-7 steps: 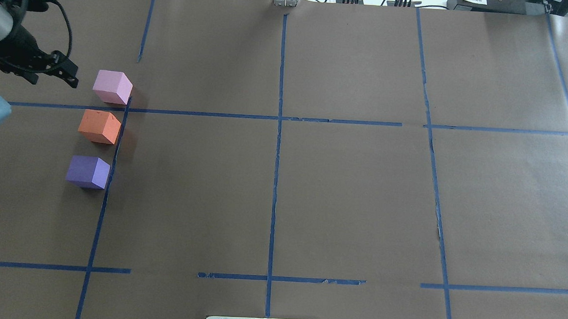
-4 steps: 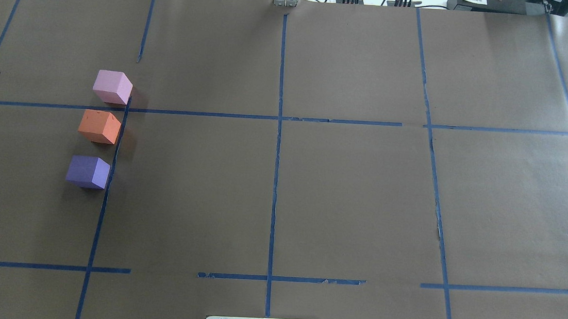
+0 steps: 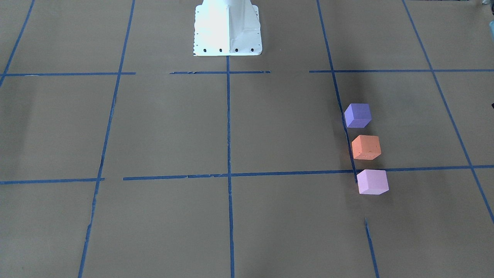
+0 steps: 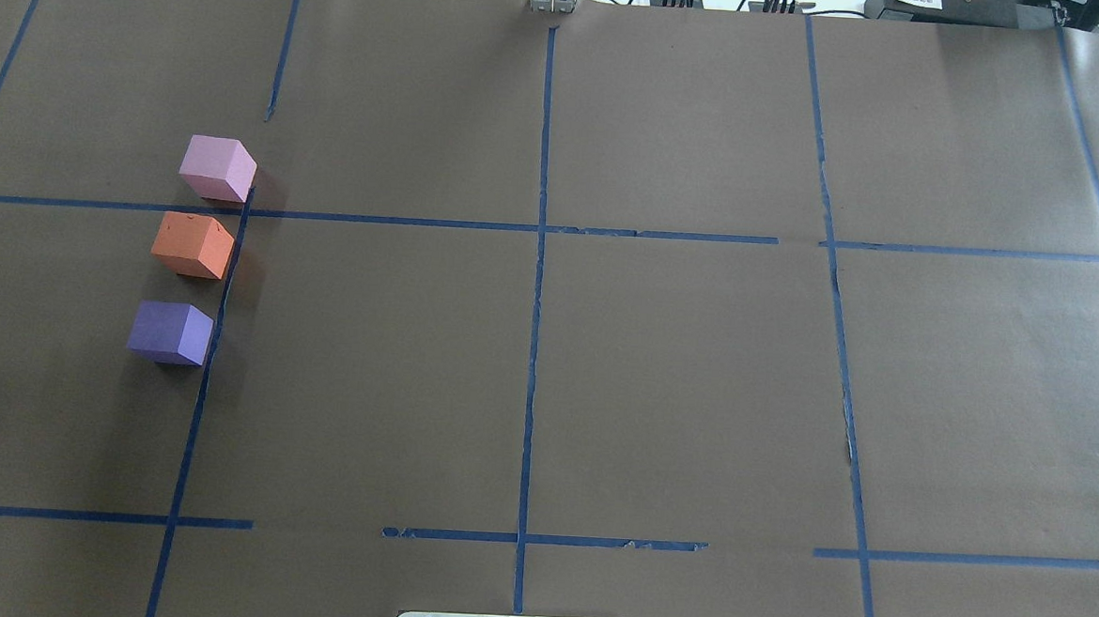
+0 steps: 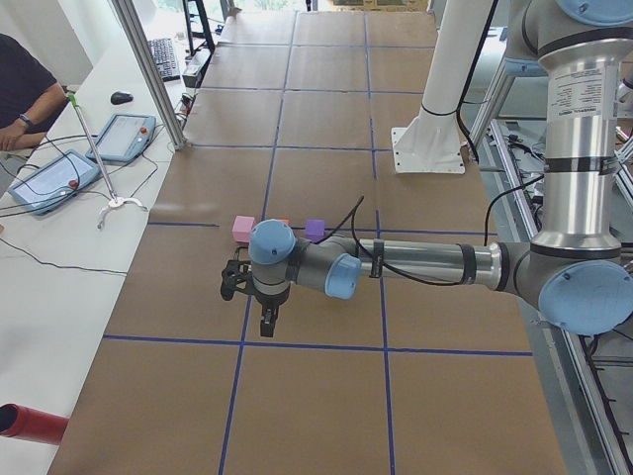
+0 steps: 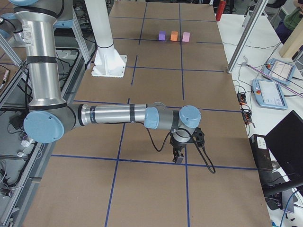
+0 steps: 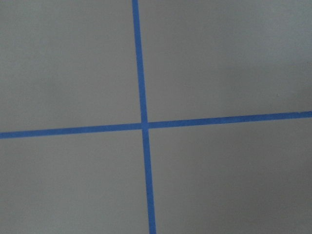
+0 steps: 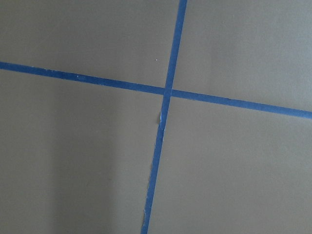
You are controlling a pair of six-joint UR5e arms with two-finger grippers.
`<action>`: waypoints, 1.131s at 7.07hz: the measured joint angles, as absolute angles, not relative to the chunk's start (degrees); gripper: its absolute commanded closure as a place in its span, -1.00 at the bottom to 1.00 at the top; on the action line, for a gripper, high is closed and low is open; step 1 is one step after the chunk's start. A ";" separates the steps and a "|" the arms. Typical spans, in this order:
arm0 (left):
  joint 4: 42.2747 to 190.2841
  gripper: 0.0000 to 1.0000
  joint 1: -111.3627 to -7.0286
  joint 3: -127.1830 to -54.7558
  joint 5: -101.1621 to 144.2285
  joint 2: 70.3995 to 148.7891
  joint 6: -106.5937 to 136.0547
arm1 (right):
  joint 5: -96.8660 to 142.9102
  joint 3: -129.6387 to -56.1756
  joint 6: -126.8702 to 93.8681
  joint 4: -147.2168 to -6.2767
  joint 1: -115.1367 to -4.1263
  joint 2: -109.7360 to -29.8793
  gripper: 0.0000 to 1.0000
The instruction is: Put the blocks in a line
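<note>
Brown paper [image 4: 695,401], matte and faintly creased, covers the whole table. Blue tape [image 4: 533,345] rules it into large rectangles, frayed in spots. White bench [image 5: 59,257] runs along the far side, with teach pendants [image 5: 124,137] and loose cables on it.

Left end: left gripper [image 5: 265,325] hangs pointing down above a tape crossing. Jaws are too small to read, so I cannot tell whether they are spread or pressed together.

Right of it, three foam-looking cubes stand in a near-to-far row against the left side of a tape line, with small gaps between them:
- violet-blue block [image 4: 170,332], nearest the robot
- orange block [image 4: 193,245], in the middle
- pale pink-lilac block [image 4: 217,168], farthest, at a tape crossing

All have flat faces, crisp edges and a dull finish. The orange one has small nicks along an upper edge.

Centre, near edge: white base plate [image 3: 227,27], glossy metal, with a row of bolts.

Right end: right gripper [image 6: 178,156] points down above another crossing. Jaws: cannot tell.
</note>
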State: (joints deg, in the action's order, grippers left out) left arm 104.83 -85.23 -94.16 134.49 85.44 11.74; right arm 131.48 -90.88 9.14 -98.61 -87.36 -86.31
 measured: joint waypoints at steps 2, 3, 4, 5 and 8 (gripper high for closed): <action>104.93 -1.00 -85.93 -93.47 134.67 84.66 11.58 | 131.48 -90.88 9.14 -98.61 -87.36 -86.31 -1.00; 104.87 -1.00 -86.05 -93.34 134.54 84.59 11.42 | 131.48 -90.88 9.14 -98.61 -87.36 -86.31 -1.00; 104.71 -1.00 -86.09 -93.29 134.42 84.52 11.34 | 131.48 -90.88 9.14 -98.61 -87.36 -86.31 -1.00; 103.70 -1.00 -86.18 -93.52 134.66 84.53 11.33 | 131.48 -90.88 9.14 -98.61 -87.36 -86.31 -1.00; 95.39 -1.00 -86.66 -94.64 135.58 85.29 11.08 | 131.48 -90.88 9.14 -98.61 -87.36 -86.31 -1.00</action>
State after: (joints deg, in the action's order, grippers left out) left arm 95.39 -86.66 -94.64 135.58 85.29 11.08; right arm 131.48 -90.88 9.14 -98.61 -87.36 -86.31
